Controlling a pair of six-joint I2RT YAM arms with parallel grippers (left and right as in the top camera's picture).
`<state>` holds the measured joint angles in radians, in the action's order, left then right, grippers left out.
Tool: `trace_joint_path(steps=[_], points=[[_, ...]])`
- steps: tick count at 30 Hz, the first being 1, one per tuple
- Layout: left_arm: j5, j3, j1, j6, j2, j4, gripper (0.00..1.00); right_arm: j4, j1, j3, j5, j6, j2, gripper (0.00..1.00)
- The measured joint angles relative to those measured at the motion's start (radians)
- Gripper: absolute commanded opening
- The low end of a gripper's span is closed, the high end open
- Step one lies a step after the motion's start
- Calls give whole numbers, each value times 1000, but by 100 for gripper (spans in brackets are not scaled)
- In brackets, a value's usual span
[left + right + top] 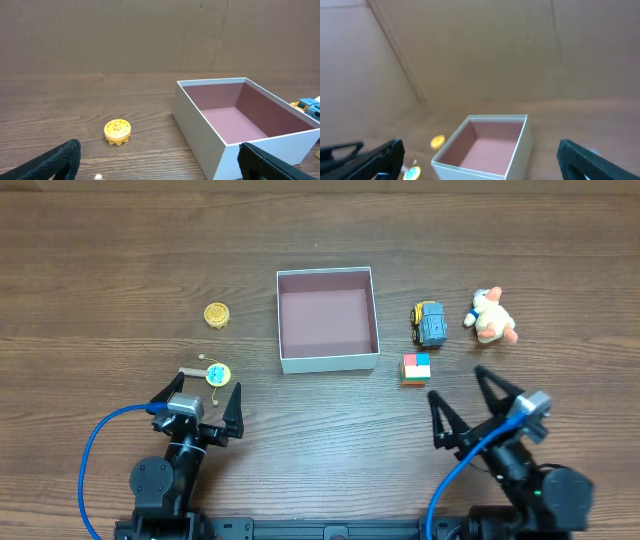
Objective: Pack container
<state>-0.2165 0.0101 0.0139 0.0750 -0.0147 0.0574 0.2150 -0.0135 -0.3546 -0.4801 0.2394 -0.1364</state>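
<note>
At the centre of the table (pixel 100 260) sits the container (pixel 327 362), open side up and empty, with thin white walls around a mauve floor. Taking 12 o'clock as away from the robot, a yellow disc (pixel 216 315) lies at its 9 o'clock and a blue-and-yellow toy (pixel 217 374) at 8. A truck (pixel 430 324) sits near it at 3, a plush (pixel 490 315) farther out at 3, and a cube (pixel 416 367) at 4. The left gripper (pixel 203 392) hovers at 8 o'clock and the right gripper (pixel 456 383) at 4. Both have jaws spread wide and hold nothing. The container looks like light card. It would likely slide on the wood if nudged, and its walls would probably flex under a pinch. If it needs moving, a pinch over one wall near a corner, where it is stiffest, seems the best hold. A squeeze mid-wall risks buckling.
</note>
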Motion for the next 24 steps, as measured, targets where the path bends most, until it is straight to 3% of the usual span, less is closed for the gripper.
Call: trace_joint_path(steps=[10, 13, 18, 24], points=[[0, 0, 0, 0, 0, 0, 100, 360, 0, -566, 54, -101, -584, 100], [0, 0, 0, 0, 0, -2, 100, 520, 0, -736, 97, -126, -800, 100], [0, -1, 0, 0, 0, -2, 100, 936, -3, -1079, 248, -150, -1192, 100], [0, -1, 0, 0, 0, -2, 100, 990, -37, -1232, 310, -161, -1445, 100]])
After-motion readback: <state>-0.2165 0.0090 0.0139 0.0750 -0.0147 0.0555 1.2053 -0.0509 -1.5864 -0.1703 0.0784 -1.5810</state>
